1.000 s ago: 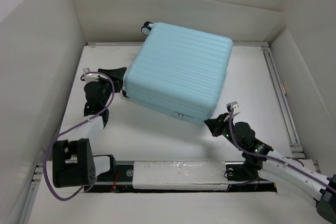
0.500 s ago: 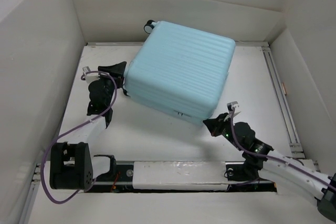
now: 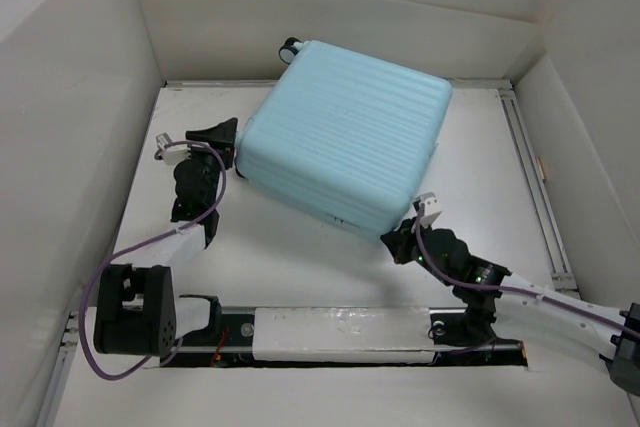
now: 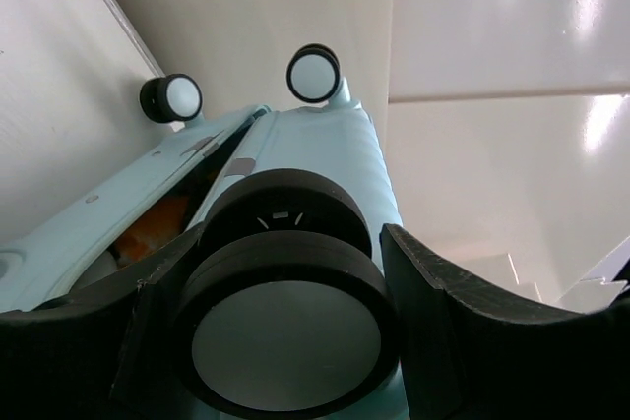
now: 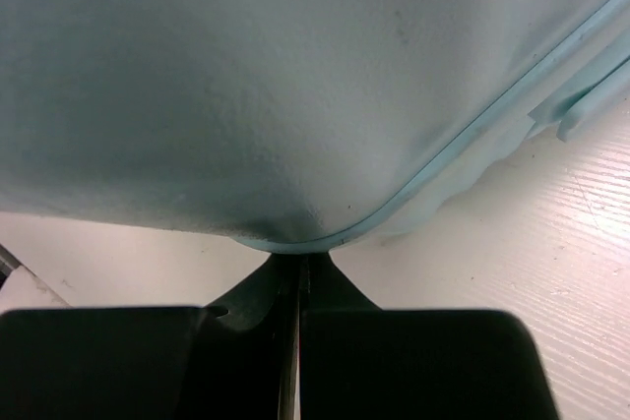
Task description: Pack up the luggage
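Orange item (image 4: 156, 230) inside luggage (image 4: 345, 140) shows left-wrist only.

Suitcase and both grippers displaced.
The suitcase (image 3: 345, 147) lies slightly farther right; left gripper (image 3: 228, 150) sits farther back, right gripper (image 3: 390, 242) farther left.

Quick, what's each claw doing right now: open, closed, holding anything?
Left claw: closed on a wheel of the suitcase.
Right claw: shut, empty, tips against the suitcase's corner.

Overhead view from the near edge, both wrist views tight against luggage (image 3: 345, 147)
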{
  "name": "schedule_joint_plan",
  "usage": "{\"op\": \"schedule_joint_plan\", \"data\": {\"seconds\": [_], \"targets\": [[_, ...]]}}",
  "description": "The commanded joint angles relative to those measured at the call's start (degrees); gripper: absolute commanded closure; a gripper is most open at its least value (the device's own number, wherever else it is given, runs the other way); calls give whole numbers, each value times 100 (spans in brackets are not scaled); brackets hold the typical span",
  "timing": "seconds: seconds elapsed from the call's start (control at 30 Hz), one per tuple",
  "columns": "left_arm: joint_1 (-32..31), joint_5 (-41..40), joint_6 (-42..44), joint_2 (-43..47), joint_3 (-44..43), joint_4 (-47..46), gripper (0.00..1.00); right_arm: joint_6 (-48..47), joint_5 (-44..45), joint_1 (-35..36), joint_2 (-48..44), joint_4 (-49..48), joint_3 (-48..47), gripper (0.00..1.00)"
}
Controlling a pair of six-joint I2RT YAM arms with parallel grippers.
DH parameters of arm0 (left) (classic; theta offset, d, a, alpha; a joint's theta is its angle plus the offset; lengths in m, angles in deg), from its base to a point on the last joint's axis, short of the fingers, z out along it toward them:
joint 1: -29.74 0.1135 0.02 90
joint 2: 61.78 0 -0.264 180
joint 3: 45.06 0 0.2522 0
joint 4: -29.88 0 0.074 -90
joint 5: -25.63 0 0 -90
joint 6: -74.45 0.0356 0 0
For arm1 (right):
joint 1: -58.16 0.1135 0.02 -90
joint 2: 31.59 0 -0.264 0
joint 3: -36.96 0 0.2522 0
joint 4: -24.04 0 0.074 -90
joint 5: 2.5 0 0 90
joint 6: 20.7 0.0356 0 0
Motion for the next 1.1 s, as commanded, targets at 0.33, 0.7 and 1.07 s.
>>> {"op": "schedule_joint_plan", "data": {"seconds": [0.33,0.7,1.07], "targets": [[-700,1921,507,-1380,248,-1624,100,395,-3036,498,-1130,-2552,-399,100],[-444,1949,558,-1172,-51,-1687,100,-140,-1193,393,-2078,-550,-1258,100],[-539,1887,690,-65,1539,-2102,100,-650,-3142,-2906,-93,-452,-1848,100]]}}
